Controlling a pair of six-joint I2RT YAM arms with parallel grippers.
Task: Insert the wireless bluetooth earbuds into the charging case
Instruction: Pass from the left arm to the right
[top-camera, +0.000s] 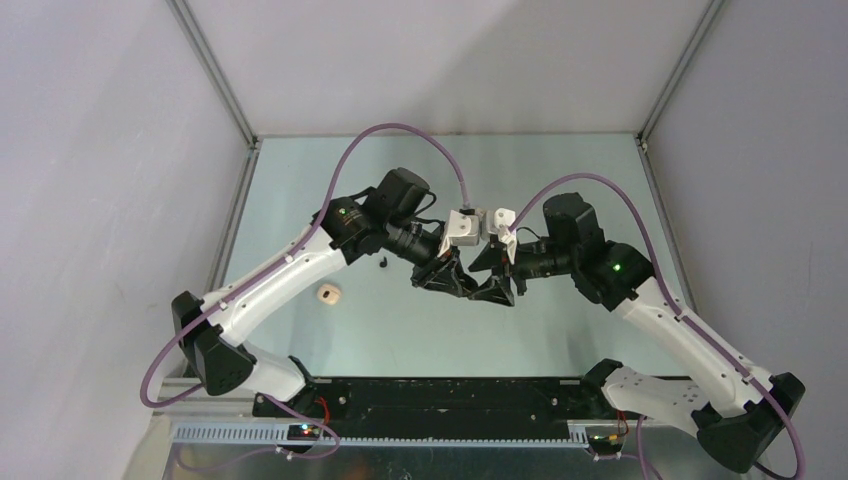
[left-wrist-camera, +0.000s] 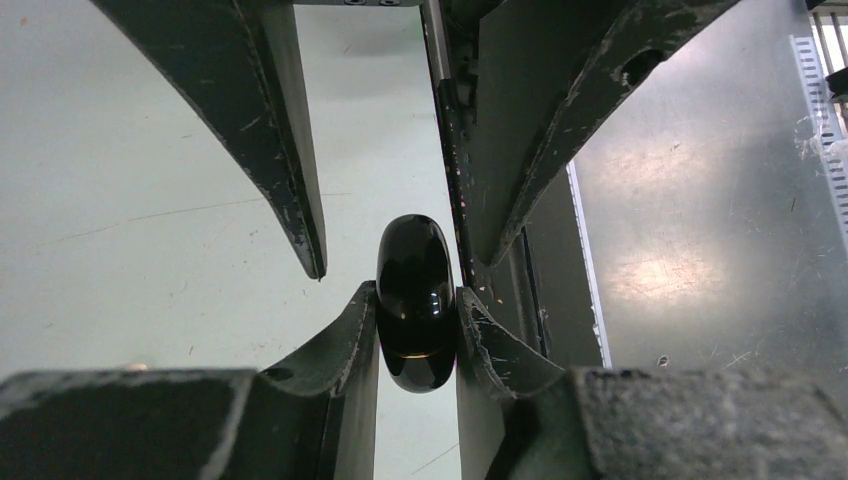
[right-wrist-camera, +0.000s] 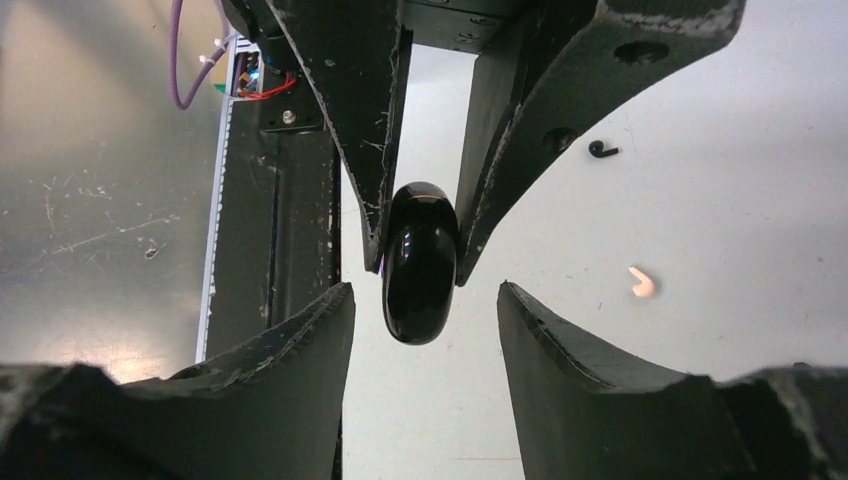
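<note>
My left gripper (left-wrist-camera: 418, 300) is shut on a glossy black charging case (left-wrist-camera: 415, 290), closed and held edge-on above the table. My right gripper (right-wrist-camera: 425, 292) is open and faces it. The case's (right-wrist-camera: 420, 270) lower end sits just between my right fingertips (right-wrist-camera: 330, 310) without touching them. In the top view both grippers meet tip to tip, left (top-camera: 466, 286) and right (top-camera: 494, 291), and hide the case. A black earbud (right-wrist-camera: 602, 150) and a pale earbud (right-wrist-camera: 641, 283) lie on the table beyond. The black earbud (top-camera: 383, 264) also shows in the top view.
A small beige rounded object (top-camera: 328, 294) lies on the table left of the grippers. A black rail (top-camera: 430, 395) runs along the table's near edge. Grey walls with metal frame posts (top-camera: 215, 70) close in the back and sides.
</note>
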